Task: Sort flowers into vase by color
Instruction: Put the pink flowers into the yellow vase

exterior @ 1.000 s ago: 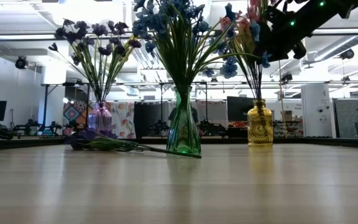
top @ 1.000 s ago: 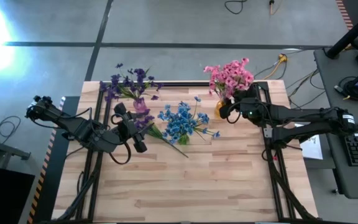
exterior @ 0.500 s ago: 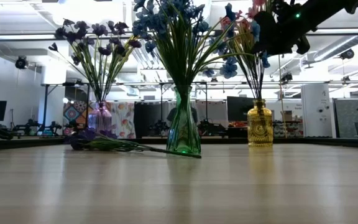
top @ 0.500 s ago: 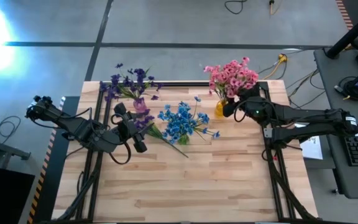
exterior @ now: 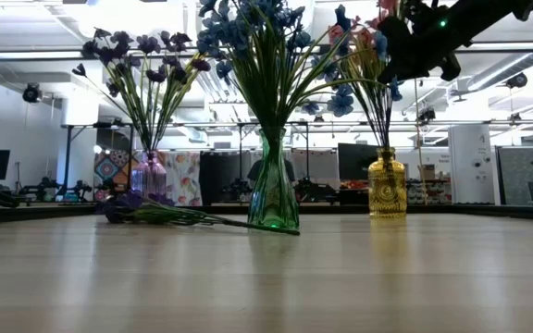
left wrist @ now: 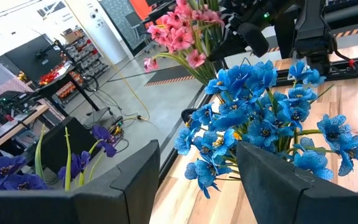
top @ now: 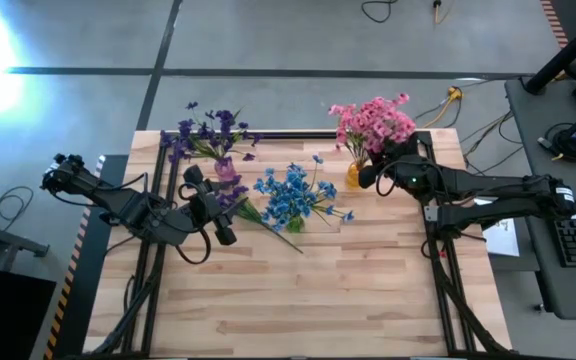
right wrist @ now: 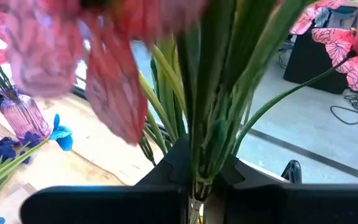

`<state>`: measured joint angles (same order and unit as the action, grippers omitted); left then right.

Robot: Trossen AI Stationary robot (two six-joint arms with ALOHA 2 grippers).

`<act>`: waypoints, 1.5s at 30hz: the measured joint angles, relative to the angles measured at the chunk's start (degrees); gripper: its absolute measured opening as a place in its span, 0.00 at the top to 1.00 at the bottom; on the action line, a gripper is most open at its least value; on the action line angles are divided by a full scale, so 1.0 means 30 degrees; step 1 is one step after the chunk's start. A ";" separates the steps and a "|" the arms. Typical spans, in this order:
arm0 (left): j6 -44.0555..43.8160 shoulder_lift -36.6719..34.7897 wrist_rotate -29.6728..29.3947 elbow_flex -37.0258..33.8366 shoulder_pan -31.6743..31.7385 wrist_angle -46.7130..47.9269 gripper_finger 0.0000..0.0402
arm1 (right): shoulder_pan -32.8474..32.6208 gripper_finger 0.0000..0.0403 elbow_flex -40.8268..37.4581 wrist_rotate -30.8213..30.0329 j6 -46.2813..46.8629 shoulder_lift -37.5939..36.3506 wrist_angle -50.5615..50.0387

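While R hand (top: 374, 172) grips pink flowers (top: 372, 123) — stems between fingers — L hand (top: 222, 213) gapes.

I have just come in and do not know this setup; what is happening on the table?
The right gripper is shut on the pink flowers' stems above the yellow vase. The left gripper waits open near a purple sprig lying on the table. The blue and purple bunches stand in vases.
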<state>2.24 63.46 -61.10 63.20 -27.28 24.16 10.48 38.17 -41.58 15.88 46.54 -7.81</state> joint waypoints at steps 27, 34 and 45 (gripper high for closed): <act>-0.0073 0.0000 0.0000 0.0000 -0.0002 -0.0015 0.51 | 0.0015 0.98 -0.0066 0.0357 -0.0663 0.0823 -0.1166; -0.0073 0.0000 0.0000 0.0000 0.0001 -0.0015 0.51 | 0.0015 0.97 -0.0098 0.0357 -0.1147 0.1721 -0.1303; -0.0073 0.0000 0.0000 0.0000 0.0005 -0.0015 0.51 | 0.0015 0.97 0.0554 0.0372 -0.1304 0.1778 -0.1563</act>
<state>2.02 63.46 -61.10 63.20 -27.27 24.12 10.52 39.83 -40.47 11.97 51.88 -12.50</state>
